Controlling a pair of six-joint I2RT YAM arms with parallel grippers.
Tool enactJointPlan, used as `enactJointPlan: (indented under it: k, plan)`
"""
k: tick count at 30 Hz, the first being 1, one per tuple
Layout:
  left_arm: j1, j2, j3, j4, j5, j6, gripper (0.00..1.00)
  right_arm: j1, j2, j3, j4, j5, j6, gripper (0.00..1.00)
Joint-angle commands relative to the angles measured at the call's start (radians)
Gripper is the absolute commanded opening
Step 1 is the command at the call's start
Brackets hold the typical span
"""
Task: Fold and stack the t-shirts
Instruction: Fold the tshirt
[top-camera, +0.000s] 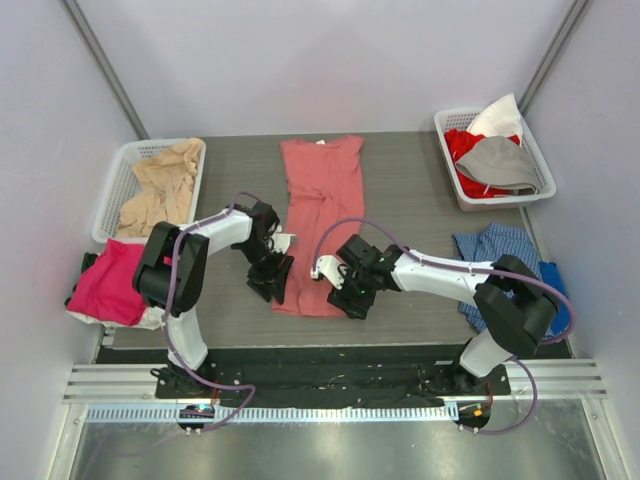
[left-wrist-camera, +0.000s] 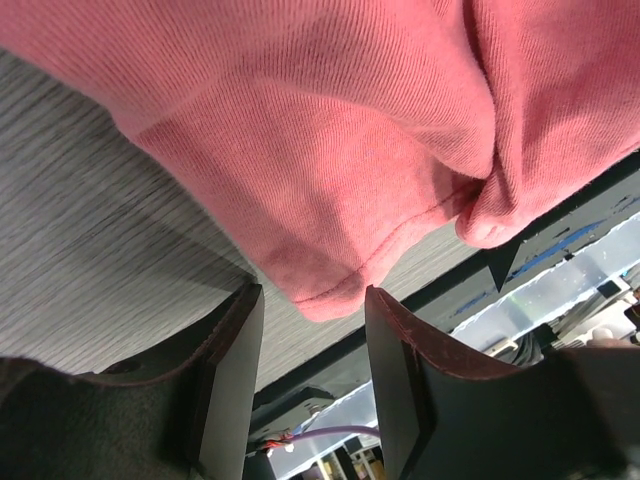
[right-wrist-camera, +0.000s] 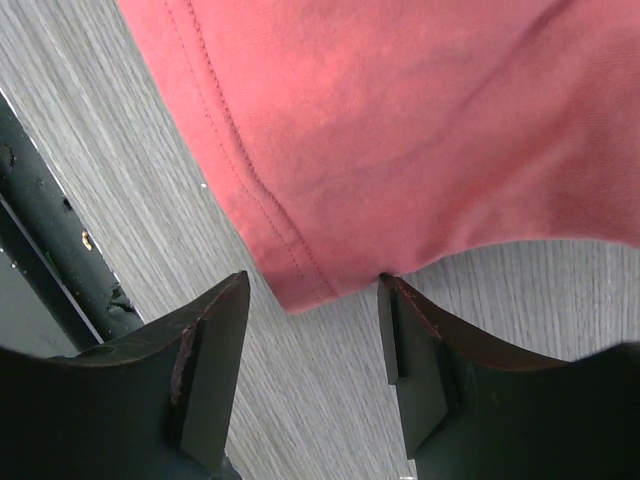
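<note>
The salmon-red knit t-shirt, folded narrow, lies flat on the grey wood-grain table, hem toward the arms. It looks light, limp and quick to rumple; the stitched hem corners seem the best hold. The left gripper sits with jaws parted at the hem's left corner, the right gripper likewise at its right corner, cloth just ahead of each, nothing pinched

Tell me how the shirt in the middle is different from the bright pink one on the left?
The middle shirt is salmon-red; the pink shirt is brighter magenta. The middle shirt lies spread out long on the table; the pink shirt sits bunched at the left edge. Both are soft cloth.
</note>
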Motion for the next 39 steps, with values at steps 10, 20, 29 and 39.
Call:
enactJointPlan:
  k: [10, 20, 29, 39]
  plan:
    - [0.000, 0.052, 0.033, 0.014, 0.022, 0.007, 0.49, 0.005, 0.067, 0.018, 0.055, 0.008, -0.031, 0.59]
    - [-0.020, 0.073, 0.040, 0.024, 0.036, 0.002, 0.38, -0.004, 0.092, 0.019, 0.065, 0.026, -0.033, 0.37]
    - [-0.028, 0.078, 0.043, 0.033, 0.043, 0.007, 0.06, -0.003, 0.087, 0.018, 0.049, 0.032, -0.020, 0.07]
    - [-0.030, -0.010, 0.028, -0.032, 0.094, 0.100, 0.00, 0.003, -0.003, 0.028, -0.104, -0.024, -0.051, 0.01]
